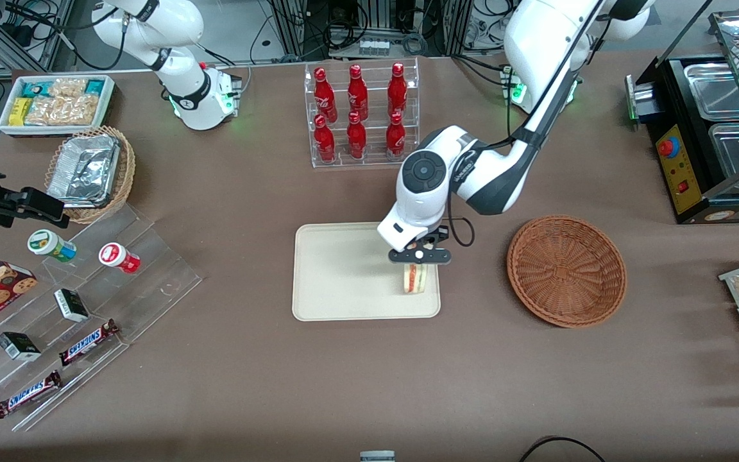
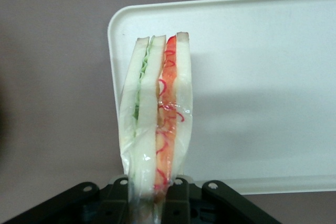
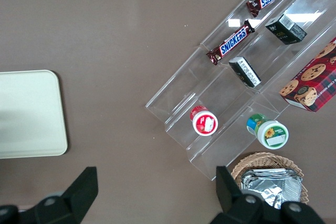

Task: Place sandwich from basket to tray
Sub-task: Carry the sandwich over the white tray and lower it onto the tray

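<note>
While the claw (image 1: 419,256) is gripping the sandwich (image 1: 415,277) over the tray (image 1: 344,273), lowering gently before releasing is looking wise.

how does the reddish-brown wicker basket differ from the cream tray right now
The wicker basket is round, woven and reddish-brown; the tray is rectangular, smooth and cream with rounded corners. The basket is a shallow bowl, the tray nearly flat with a low rim. The basket holds nothing, while the gripper holds the wrapped sandwich over the tray's end nearest the basket. Both sit on the brown table.
</note>
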Motion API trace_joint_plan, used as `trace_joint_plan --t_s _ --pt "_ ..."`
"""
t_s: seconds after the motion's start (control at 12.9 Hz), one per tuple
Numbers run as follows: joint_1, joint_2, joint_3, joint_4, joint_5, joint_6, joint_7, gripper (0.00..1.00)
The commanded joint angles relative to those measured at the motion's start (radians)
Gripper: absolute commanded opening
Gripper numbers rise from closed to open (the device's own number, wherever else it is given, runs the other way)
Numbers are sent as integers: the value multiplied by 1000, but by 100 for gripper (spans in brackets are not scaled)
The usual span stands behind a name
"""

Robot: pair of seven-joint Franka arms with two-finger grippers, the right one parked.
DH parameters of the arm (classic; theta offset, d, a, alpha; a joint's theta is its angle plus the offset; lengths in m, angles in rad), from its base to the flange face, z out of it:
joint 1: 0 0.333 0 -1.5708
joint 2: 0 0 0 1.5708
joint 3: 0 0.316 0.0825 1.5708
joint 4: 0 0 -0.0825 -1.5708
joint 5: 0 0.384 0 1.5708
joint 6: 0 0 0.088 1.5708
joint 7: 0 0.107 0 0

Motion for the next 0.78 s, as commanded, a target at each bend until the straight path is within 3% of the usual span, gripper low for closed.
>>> trace_joint_plan --t_s 0.0,0.7 --pt "-25 65 2 71 7 -10 7 0" --pt "-42 175 3 143 22 43 -45 0"
